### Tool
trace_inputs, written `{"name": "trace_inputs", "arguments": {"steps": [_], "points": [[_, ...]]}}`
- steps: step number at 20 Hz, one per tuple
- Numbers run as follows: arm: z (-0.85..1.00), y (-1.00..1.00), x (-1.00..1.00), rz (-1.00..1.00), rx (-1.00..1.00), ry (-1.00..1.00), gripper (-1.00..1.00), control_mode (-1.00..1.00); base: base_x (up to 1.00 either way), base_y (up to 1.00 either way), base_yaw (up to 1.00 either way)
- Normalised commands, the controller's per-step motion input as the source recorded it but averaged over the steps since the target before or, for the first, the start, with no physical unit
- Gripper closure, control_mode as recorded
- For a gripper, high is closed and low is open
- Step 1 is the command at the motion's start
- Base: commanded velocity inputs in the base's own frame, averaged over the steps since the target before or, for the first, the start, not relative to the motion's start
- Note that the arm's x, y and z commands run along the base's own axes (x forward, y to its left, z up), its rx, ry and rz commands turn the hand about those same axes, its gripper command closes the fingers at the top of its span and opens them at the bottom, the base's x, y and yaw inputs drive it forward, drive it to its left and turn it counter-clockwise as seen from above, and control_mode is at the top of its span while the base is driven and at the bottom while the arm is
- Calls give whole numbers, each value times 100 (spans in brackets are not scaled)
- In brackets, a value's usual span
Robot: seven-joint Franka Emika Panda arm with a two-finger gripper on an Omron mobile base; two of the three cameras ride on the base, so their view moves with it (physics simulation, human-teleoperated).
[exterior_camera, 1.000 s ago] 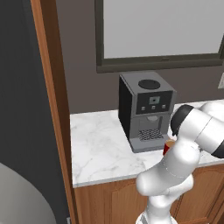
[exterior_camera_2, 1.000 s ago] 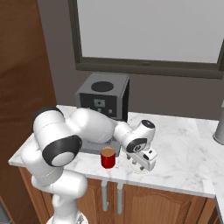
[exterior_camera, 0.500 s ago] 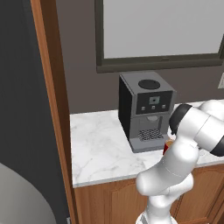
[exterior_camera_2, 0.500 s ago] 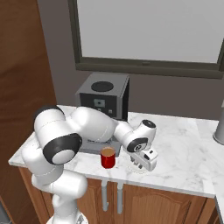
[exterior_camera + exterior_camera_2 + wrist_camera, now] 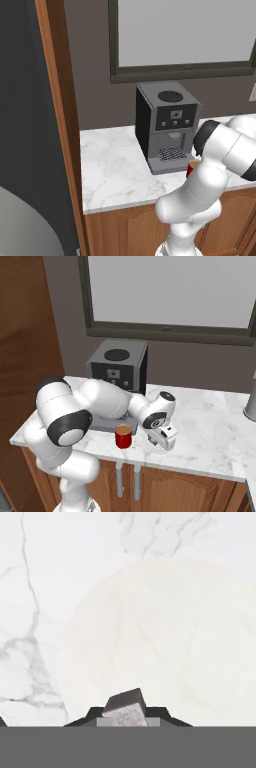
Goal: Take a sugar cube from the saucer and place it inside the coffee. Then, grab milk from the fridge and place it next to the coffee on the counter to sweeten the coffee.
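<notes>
One small grey sugar cube (image 5: 126, 708) sits pinched between the nearly closed pincer (image 5: 128, 716), low over the round white saucer (image 5: 170, 642), beside the red cup (image 5: 123, 436) on the marble surface (image 5: 210, 431).

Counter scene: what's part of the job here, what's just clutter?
Job:
- saucer, under the claw
- sugar cube, between the claw tips
- coffee, a red cup beside the saucer
- counter

Just there:
- coffee machine
- window
- cabinet doors
</notes>
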Motion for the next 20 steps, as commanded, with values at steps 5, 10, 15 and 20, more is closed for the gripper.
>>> {"name": "trace_inputs", "arguments": {"steps": [5,10,15,20], "points": [[49,5,-28,-6,0,-5,100,-100,0,0,0],[100,3,-74,-9,0,-17,100,-100,0,0,0],[100,28,-47,-3,0,-14,100,-100,0,0,0],[85,72,-8,0,-2,-3,100,-100,0,0,0]]}}
